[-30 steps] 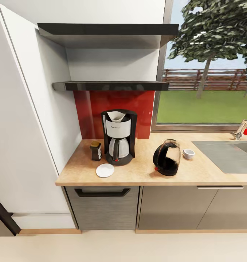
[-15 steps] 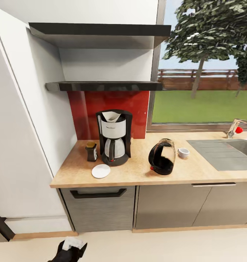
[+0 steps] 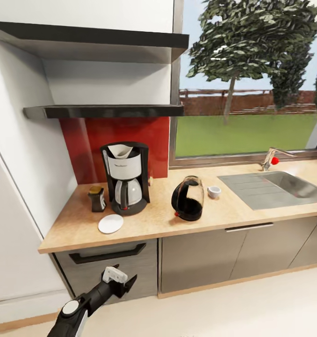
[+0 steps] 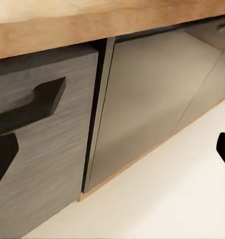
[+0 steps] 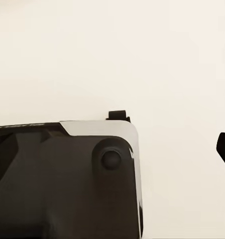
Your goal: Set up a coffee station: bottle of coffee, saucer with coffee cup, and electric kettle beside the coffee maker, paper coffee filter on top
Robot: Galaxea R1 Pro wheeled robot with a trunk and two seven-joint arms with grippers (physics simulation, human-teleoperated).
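I'm in a home kitchen: a wooden countertop (image 3: 154,224) over grey cabinets (image 3: 196,257), a sink (image 3: 270,187) with tap (image 3: 273,159) under a garden window (image 3: 247,121), a coffee maker (image 3: 125,178) and kettle (image 3: 188,199).

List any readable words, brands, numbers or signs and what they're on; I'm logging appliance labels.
Coffee maker: one dark line of print on its silver-white front panel, too small and blurred to read.
Bottle of coffee: no legible label.
Electric kettle: no text visible.
Nothing else carries readable text.
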